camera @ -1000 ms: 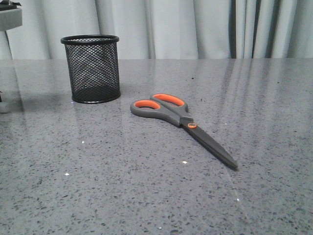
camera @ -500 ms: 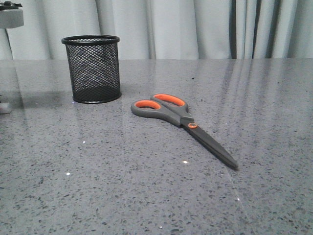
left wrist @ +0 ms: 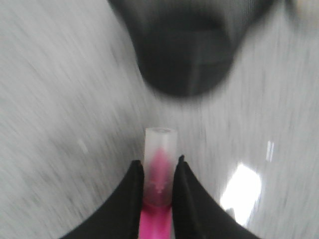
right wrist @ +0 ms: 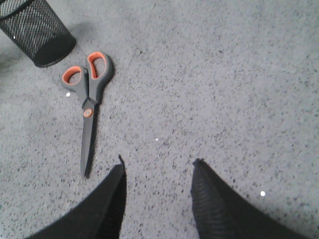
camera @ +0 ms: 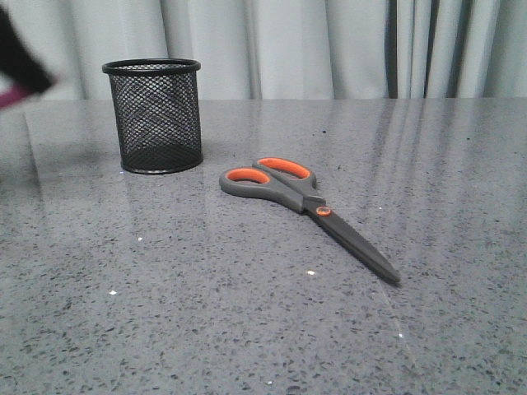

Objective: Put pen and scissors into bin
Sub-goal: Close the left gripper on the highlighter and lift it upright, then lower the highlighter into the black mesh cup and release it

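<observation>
The black mesh bin (camera: 154, 115) stands upright at the back left of the table. To its right lie the scissors (camera: 305, 206), closed and flat, with the orange-lined handles toward the bin. My left gripper (camera: 18, 66) is a dark blur at the left edge of the front view, left of the bin, with a magenta streak of the pen (camera: 6, 100) below it. In the left wrist view that gripper (left wrist: 158, 168) is shut on the pen (left wrist: 160, 159), whose pale cap pokes out toward the blurred bin (left wrist: 187, 50). My right gripper (right wrist: 158, 163) hangs open and empty above the table, clear of the scissors (right wrist: 89, 107) and bin (right wrist: 35, 32).
The grey speckled table (camera: 247, 329) runs back to pale curtains (camera: 329, 45). Nothing else lies on the table in these views.
My left gripper has swept into the front view at the left edge, blurred by motion, with the pen in it. A pale object at the top left corner is now out of sight. Scissors and bin have not moved.
</observation>
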You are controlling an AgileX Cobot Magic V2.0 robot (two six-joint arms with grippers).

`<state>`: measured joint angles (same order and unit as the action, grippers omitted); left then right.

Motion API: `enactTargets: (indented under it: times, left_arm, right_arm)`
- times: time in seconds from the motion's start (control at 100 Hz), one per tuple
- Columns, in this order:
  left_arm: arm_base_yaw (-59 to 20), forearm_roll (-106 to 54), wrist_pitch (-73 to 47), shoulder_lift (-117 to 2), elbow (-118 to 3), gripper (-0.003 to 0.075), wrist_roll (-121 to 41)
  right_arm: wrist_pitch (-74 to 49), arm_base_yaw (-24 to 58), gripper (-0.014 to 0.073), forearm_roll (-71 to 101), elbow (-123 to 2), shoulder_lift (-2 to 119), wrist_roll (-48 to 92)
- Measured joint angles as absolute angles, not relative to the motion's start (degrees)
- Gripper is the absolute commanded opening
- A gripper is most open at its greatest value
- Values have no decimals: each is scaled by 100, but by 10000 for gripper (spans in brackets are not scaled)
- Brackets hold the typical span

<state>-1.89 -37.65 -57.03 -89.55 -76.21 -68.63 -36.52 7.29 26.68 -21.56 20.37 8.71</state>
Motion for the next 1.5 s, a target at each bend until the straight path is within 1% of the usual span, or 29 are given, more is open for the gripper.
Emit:
enactTargets:
  times: [0.29,0.45,0.52,0.64,0.91,1.5]
  left_arm:
    - [-189,-6904,-4990,-7723,-7664,-22,-6915]
    - [-221,-9214,-4921,-7510,-7145,-22,-8011]
    - [-287,-9748,-4820,-7510,-6858,-22,-8531]
    - [-435,-10012,-4586,-7686,-6569,-22,-8969]
    - [-688,-10121,-4430,-8388,-6530,-22,-9461]
    - [-784,-10154,-4451,-9509,-6899,-22,-9590]
  right_arm:
    - [-3836,729,276,2668,-2156,2037,871]
    - [-3825,729,276,2668,-2156,2037,871]
    - [-3812,729,276,2668,-2156,2037,871]
    - [-3789,729,276,2668,-2156,2037,871]
    - [-3644,729,276,2668,-2156,2037,871]
    - [-3802,729,276,2668,-2156,2037,871]
